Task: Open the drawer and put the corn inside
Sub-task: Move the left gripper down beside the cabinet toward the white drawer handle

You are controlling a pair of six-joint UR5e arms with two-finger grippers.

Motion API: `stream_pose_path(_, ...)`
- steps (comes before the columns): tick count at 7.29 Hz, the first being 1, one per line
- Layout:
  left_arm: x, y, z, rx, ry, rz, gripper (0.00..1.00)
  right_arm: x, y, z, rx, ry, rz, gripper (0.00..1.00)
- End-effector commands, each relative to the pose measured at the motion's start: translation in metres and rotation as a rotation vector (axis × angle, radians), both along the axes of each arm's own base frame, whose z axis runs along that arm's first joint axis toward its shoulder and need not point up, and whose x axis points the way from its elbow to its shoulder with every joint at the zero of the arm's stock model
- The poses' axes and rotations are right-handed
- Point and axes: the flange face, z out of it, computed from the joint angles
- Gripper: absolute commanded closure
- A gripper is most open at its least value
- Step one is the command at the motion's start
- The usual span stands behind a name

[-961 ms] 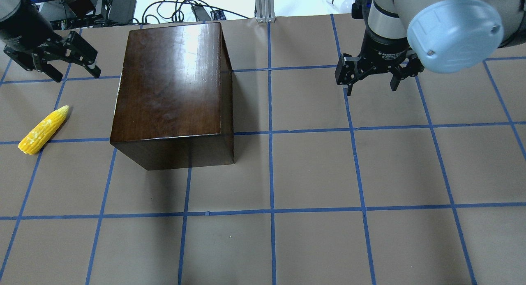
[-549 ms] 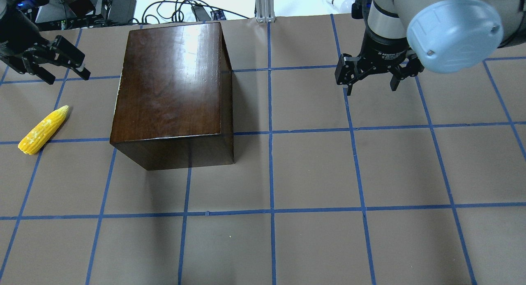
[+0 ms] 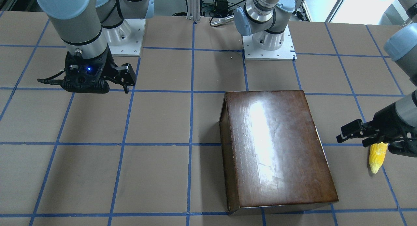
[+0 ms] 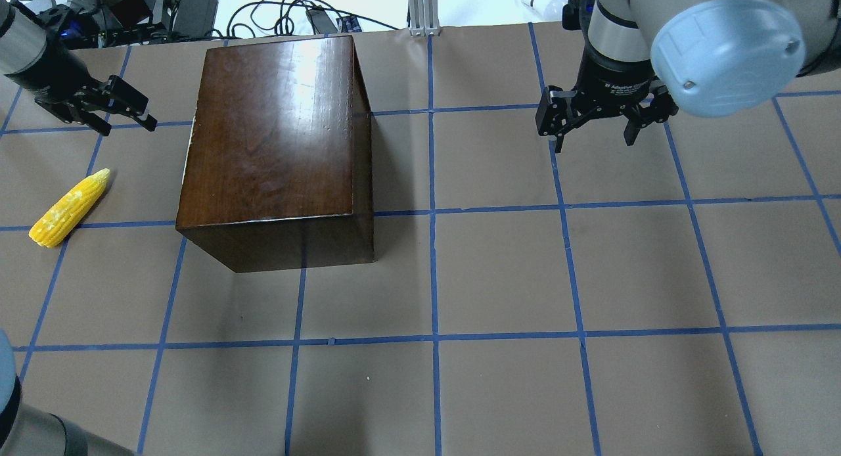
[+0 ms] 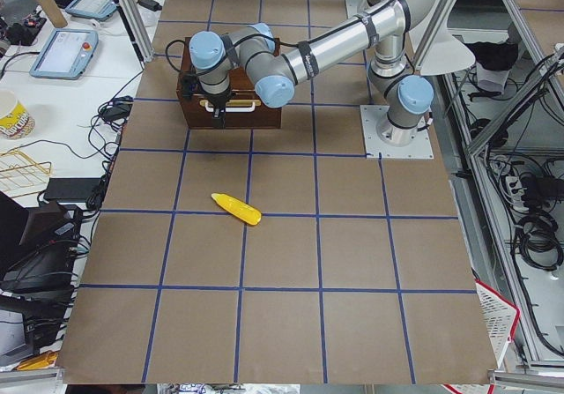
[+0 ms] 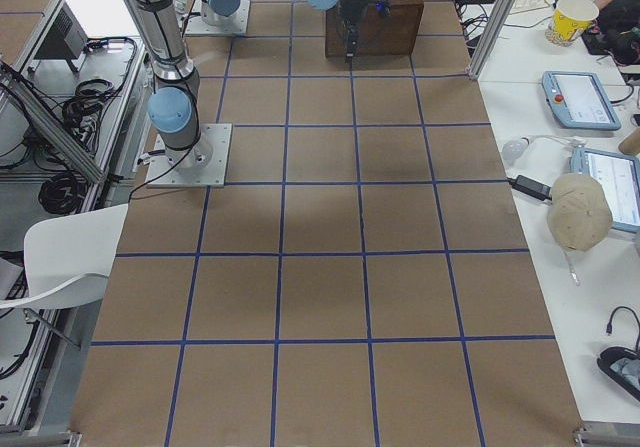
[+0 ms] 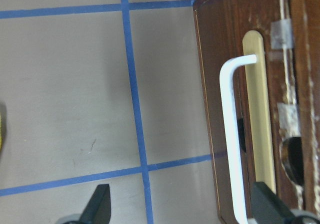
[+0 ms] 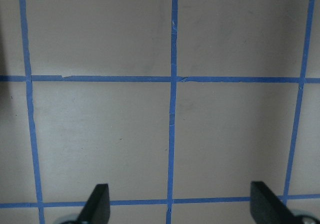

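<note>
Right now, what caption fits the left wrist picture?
Open left claw faces the white handle on the closed drawer.

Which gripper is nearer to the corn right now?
Left. The left gripper hovers just beyond the corn, beside the wooden box; the right gripper hangs far off, past the box's other side.

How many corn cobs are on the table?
1. The corn lies to the robot's left of the wooden box, not touching it. Others may be hidden inside the box.
</note>
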Motion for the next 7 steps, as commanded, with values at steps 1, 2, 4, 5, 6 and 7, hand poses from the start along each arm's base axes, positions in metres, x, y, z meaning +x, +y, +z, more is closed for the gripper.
stream_pose_path(1, -0.008, -0.005, -0.014, 0.036, 0.021, 0.093, 0.00, 0.000, 0.000, 0.000, 0.001, 0.000, 0.000, 0.00)
stream_pose_path(2, -0.006, -0.008, -0.022, 0.045, 0.024, 0.087, 0.00, 0.000, 0.000, 0.000, 0.000, -0.001, 0.000, 0.00)
stream_pose_path(4, -0.006, -0.010, -0.031, 0.057, 0.031, 0.077, 0.00, 0.000, 0.000, 0.000, 0.000, -0.001, 0.000, 0.00)
stream_pose_path(5, -0.006, -0.010, -0.036, 0.055, 0.035, 0.036, 0.00, 0.000, 0.000, 0.000, 0.001, 0.000, 0.000, 0.00)
stream_pose_path(6, -0.007, -0.009, -0.040, 0.055, 0.041, 0.012, 0.00, 0.000, 0.000, 0.000, 0.001, 0.000, 0.000, 0.00)
stream_pose_path(7, -0.007, -0.009, -0.042, 0.059, 0.045, 0.021, 0.00, 0.000, 0.000, 0.000, 0.001, 0.000, 0.000, 0.00)
